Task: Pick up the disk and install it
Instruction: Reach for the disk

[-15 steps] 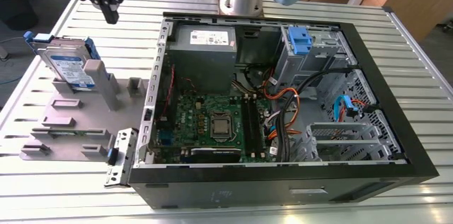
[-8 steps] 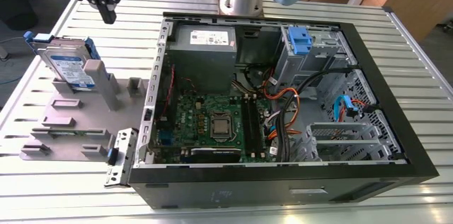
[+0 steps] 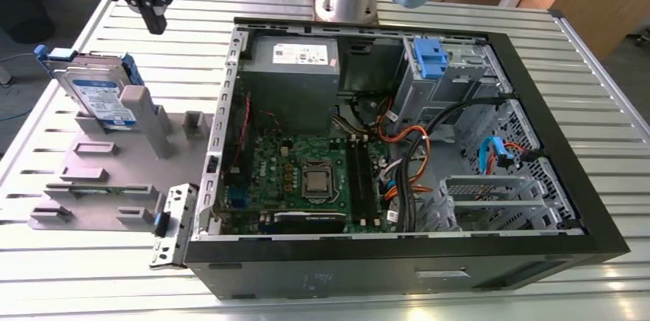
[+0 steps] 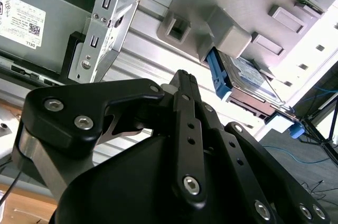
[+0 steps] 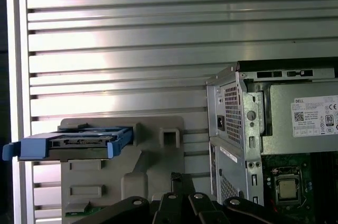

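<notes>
Disk (image 3: pixel 97 94) stood on edge in a grey holder (image 3: pixel 91 176) at the left of the exterior view. Its long axis ran from the blue tab (image 3: pixel 46 53) at upper left down toward lower right. We saw the gripper (image 3: pixel 154 23) above and right of it in the frame, not touching it, jaws together and holding nothing.

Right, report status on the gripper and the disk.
Gripper shut, empty, up over the table, clear of the disk. Disk on edge in the grey holder, beside the open case. Nothing in the way.
</notes>
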Robot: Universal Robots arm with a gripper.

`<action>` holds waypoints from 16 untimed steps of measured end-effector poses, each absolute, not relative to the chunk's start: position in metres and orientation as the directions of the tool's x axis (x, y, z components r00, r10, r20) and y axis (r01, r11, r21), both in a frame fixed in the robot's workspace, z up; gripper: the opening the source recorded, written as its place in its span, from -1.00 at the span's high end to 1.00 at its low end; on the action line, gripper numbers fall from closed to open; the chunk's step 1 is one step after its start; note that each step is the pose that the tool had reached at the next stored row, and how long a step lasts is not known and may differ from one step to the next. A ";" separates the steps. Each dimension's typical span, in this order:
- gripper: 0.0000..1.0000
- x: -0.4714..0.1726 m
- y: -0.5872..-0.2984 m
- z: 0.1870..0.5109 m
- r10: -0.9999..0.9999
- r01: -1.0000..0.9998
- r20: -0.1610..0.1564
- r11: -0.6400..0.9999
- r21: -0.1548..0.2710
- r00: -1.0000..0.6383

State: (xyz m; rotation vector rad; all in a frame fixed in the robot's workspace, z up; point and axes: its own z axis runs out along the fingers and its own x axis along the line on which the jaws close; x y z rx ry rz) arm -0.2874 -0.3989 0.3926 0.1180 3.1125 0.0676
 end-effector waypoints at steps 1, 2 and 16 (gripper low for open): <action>0.79 -0.288 -0.399 0.393 0.076 0.075 -0.024 0.996 0.044 -0.997; 0.79 -0.297 -0.399 0.392 0.076 0.075 -0.024 0.996 0.044 -0.997; 0.79 -0.307 -0.399 0.392 0.076 0.075 -0.025 0.996 0.044 -0.997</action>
